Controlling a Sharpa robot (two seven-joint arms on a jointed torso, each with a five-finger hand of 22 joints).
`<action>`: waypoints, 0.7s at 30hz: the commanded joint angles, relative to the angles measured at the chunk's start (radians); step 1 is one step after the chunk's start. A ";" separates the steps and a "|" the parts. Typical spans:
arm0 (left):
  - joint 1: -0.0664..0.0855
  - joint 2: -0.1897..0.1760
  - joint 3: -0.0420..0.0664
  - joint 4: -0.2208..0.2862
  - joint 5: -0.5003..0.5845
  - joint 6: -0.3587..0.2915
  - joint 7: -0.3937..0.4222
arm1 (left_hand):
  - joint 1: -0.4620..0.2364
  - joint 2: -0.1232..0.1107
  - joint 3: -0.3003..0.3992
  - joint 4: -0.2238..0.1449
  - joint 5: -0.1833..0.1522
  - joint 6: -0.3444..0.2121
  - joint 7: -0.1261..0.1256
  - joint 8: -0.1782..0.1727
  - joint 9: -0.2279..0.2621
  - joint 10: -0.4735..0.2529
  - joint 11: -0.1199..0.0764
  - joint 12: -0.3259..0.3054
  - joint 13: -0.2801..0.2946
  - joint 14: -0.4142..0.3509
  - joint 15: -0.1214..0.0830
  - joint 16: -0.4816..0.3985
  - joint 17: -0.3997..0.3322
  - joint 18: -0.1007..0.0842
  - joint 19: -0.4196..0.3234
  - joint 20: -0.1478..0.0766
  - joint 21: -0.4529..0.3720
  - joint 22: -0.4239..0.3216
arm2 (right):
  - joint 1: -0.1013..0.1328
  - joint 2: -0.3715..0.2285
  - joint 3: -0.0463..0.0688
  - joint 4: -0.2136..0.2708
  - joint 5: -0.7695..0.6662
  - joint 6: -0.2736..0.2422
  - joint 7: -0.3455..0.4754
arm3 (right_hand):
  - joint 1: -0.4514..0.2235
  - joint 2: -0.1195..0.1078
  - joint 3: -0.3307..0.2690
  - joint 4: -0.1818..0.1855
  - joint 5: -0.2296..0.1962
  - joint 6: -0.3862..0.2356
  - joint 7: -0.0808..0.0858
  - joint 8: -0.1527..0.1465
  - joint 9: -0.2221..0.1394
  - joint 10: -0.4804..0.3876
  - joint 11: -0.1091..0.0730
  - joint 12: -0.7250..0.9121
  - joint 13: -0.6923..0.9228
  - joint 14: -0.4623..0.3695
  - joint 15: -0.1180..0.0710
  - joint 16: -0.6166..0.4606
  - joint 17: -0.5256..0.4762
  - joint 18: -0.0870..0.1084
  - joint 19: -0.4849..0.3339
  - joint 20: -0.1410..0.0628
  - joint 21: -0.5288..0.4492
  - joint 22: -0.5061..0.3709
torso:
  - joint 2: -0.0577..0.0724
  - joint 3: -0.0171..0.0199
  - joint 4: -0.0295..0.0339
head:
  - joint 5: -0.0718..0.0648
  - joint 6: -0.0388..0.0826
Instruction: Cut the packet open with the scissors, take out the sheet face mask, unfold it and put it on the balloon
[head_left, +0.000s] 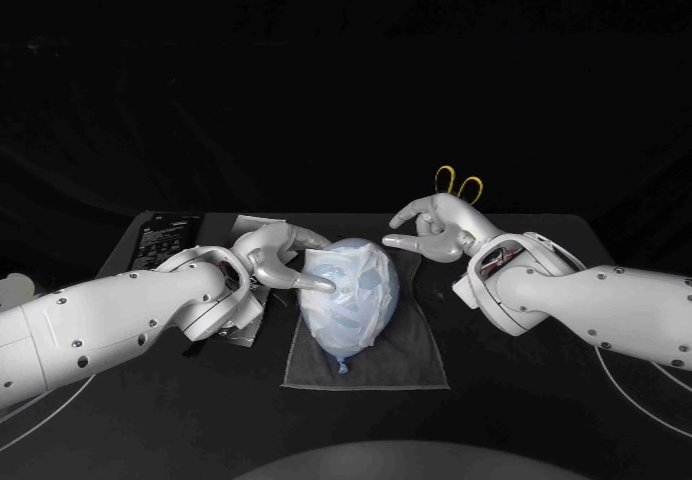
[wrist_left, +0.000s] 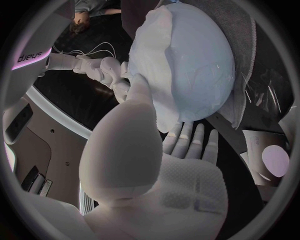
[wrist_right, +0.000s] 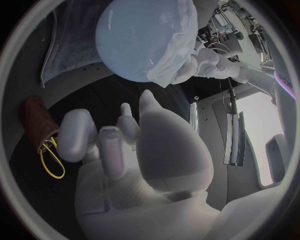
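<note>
You're near the end, I'd say: the thin white sheet face mask (wrist_right: 178, 47) is out, unfolded & draped over the pale blue balloon (wrist_right: 134, 40). The balloon lies on the grey cloth mat (head_left: 389, 365) mid-worktop (head_left: 534, 400), so cutting, taking out & unfolding look done. The yellow-handled scissors (head_left: 459, 185) sit at the far side, behind the right hand (head_left: 433, 228), well apart from the balloon. Your left hand (head_left: 277, 255) has its fingers (head_left: 320, 284) spread, one pressing the mask against the balloon's side; it's holding the balloon between thumb & fingers. The right hand is just beside the balloon's far end, fingers loosely curled but apart w/ nothing in them. Whether they touch the mask's edge, can't tell. Left to do, prob.: smooth the bunched mask edge so it sits flat on the balloon, then let go.
</note>
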 joint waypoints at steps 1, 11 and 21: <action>-0.003 0.004 -0.003 -0.001 0.000 0.015 -0.012 | 0.008 0.002 0.001 -0.001 -0.004 0.005 0.024 0.004 0.001 0.007 0.002 -0.007 0.000 0.007 -0.001 -0.005 -0.001 -0.010 0.009 0.000 0.002 0.000 | -0.003 -0.005 0.000 0.019 0.036 0.018 0.029 | -0.042 -0.004 -0.050 0.002 -0.006 -0.032 0.011 -0.003 -0.001 -0.064 0.010 -0.041 -0.051 0.003 0.014 -0.050 0.016 0.038 -0.072 0.007 -0.152 0.099 | -0.002 0.0007 -0.0013 | -0.002 0.001; -0.003 0.002 -0.003 -0.001 0.006 0.014 -0.012 | 0.007 0.002 0.001 -0.001 -0.004 0.006 0.027 0.005 0.001 0.011 0.004 -0.011 0.000 0.010 -0.001 -0.008 -0.001 -0.010 0.011 0.000 0.002 -0.002 | -0.030 0.010 -0.001 0.007 0.038 0.041 -0.009 | -0.060 -0.036 -0.120 0.007 -0.005 -0.121 0.036 0.010 -0.001 -0.211 0.034 -0.124 -0.177 -0.085 0.035 -0.147 -0.151 0.077 -0.178 0.028 -0.429 -0.003 | 0.001 0.0004 0.0010 | -0.004 -0.001; -0.003 0.000 -0.003 -0.003 0.011 0.014 -0.012 | 0.006 0.002 0.000 -0.001 -0.004 0.007 0.028 0.005 0.002 0.013 0.005 -0.012 0.000 0.011 -0.001 -0.010 -0.001 -0.010 0.013 0.000 0.002 -0.002 | -0.040 0.013 -0.001 -0.019 0.027 0.066 -0.027 | -0.048 -0.035 -0.114 0.005 -0.005 -0.130 0.038 0.020 0.002 -0.216 0.036 -0.121 -0.181 -0.085 0.037 -0.145 -0.150 0.077 -0.175 0.030 -0.435 -0.010 | 0.000 0.0003 0.0007 | -0.004 -0.004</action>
